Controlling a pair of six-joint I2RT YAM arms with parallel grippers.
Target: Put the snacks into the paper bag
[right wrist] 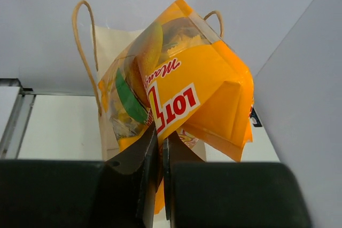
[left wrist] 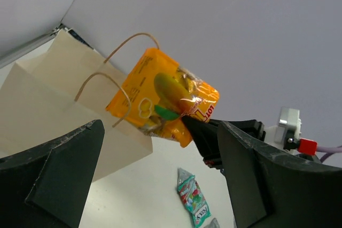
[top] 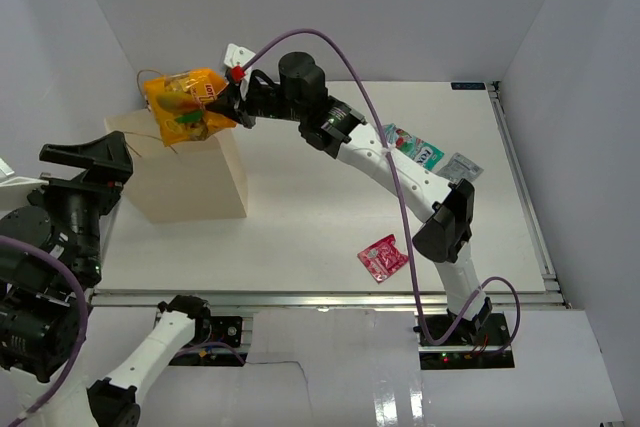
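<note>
Bright, even, diffuse light fills all three views. The paper bag (top: 190, 187) casts only a faint, soft shadow on the white surface (top: 300, 232). The film of the orange packet (right wrist: 214, 84) carries small glints of glare. Close to their own cameras, the left gripper (left wrist: 160, 125) and the right gripper (right wrist: 160, 134) show as dark, underexposed, slightly soft shapes, while the packet is sharp.

I saw the white table (top: 300, 227) lying below the right fingers (right wrist: 133, 169); white walls (top: 400, 7) stood beyond them; a metal rail (top: 522, 187) edged the table well apart from them; a small blue label (top: 467, 85) sat at that rail's far end.
</note>
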